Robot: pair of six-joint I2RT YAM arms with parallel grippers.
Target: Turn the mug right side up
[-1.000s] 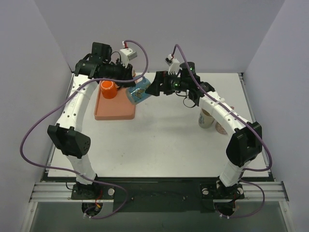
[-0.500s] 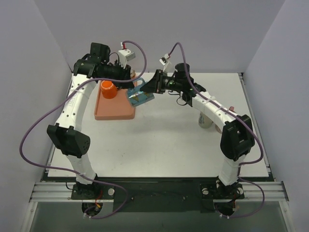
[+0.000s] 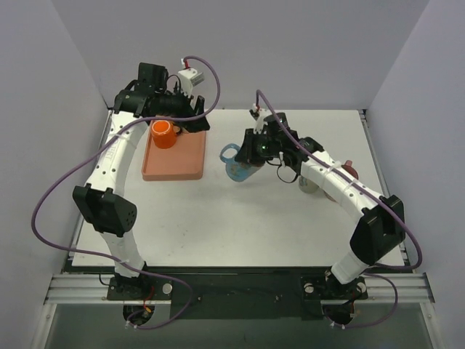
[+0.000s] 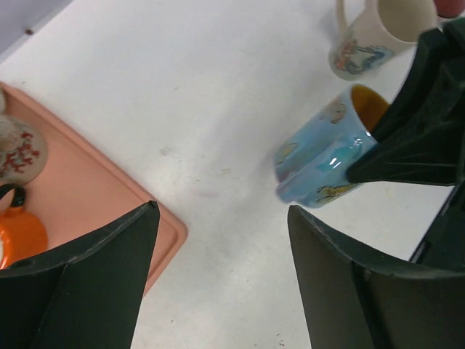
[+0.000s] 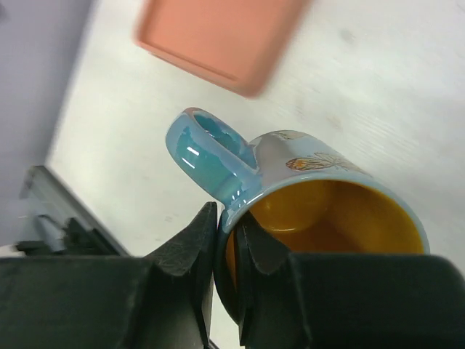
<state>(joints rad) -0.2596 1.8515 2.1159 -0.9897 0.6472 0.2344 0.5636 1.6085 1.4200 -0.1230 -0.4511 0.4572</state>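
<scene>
Top external shows three mugs plainly: blue mug (image 3: 240,166) tilted over the table (image 3: 254,225) just right of the one tray (image 3: 182,169), rim clamped in the right gripper (image 5: 227,215); orange mug (image 3: 163,134) on the tray; cream mug (image 4: 367,43) at right; the left gripper (image 4: 218,218) gapes empty by the tray's far corner

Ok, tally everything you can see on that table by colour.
salmon flat tray: 1
orange mug, on that tray: 1
white red-flowered piece, on that tray, kind unclear: 1
blue glazed mug: 1
cream picture-printed mug: 1
dark red object, partly hidden: 1
Total: 6
</scene>
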